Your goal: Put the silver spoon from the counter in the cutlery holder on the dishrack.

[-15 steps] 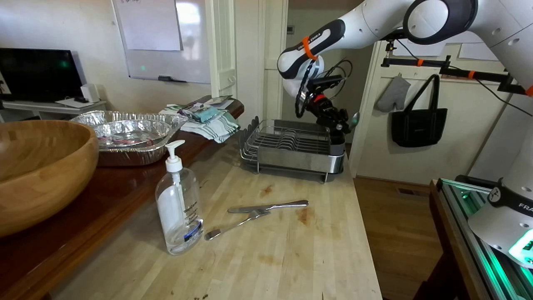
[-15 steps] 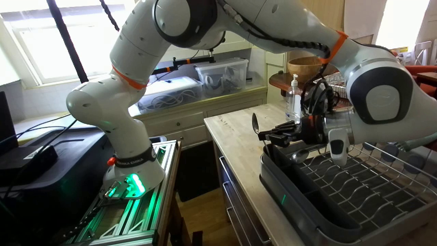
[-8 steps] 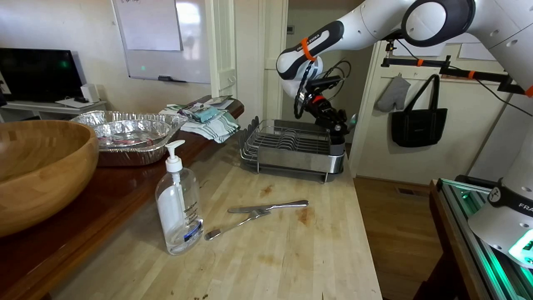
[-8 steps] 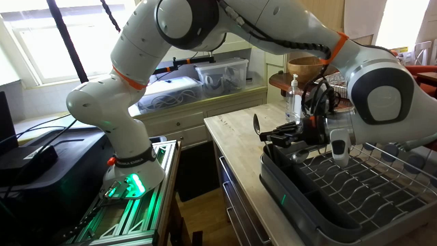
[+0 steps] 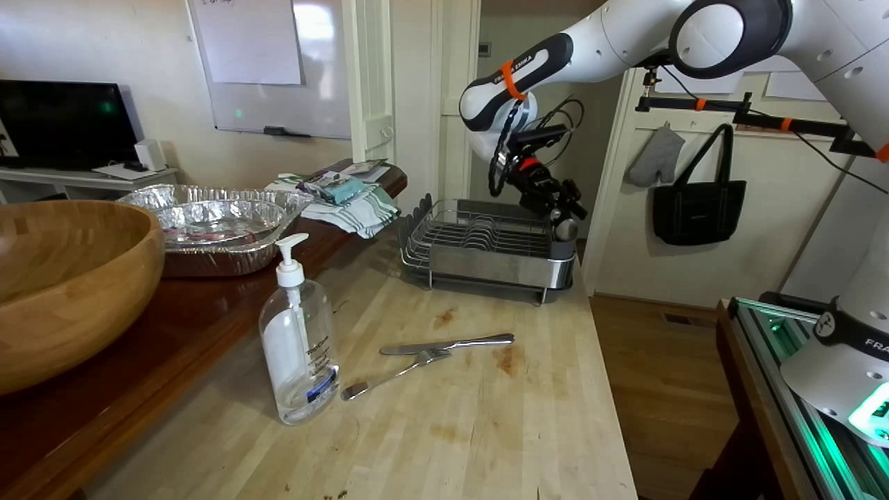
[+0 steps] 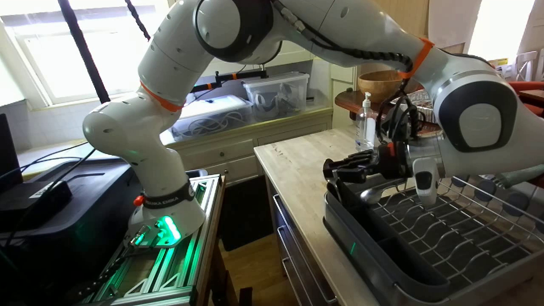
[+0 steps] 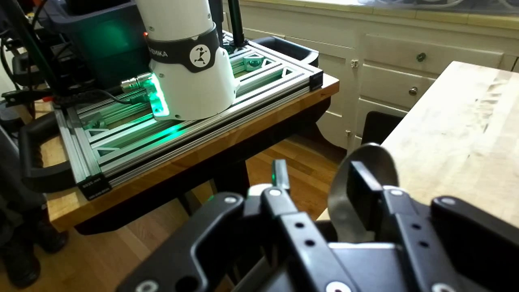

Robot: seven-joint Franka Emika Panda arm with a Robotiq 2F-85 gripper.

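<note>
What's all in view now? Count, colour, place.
Spoon: one, silver, in holder
Spoon-like shape: one, silver, near holder
Holder: one, dark grey, on dishrack
Dishrack: one, grey, on counter
Counter: one, tan, beneath dishrack
Knife: one, silver, on counter
Fork: one, silver, on counter
Bottle: one, clear, on counter
Bowl: one, brown, on table
Trays: two seen, silver, on table
Towels: count unclear, white-green, on table
Table: one, reddish, beside counter
TV: one, black, background
Bag: one, black, hanging
Mitt: one, grey, hanging
Boxes: two, clear, on cabinet
Arm: one, white, over dishrack
Gripper: one, black, open, above holder
</note>
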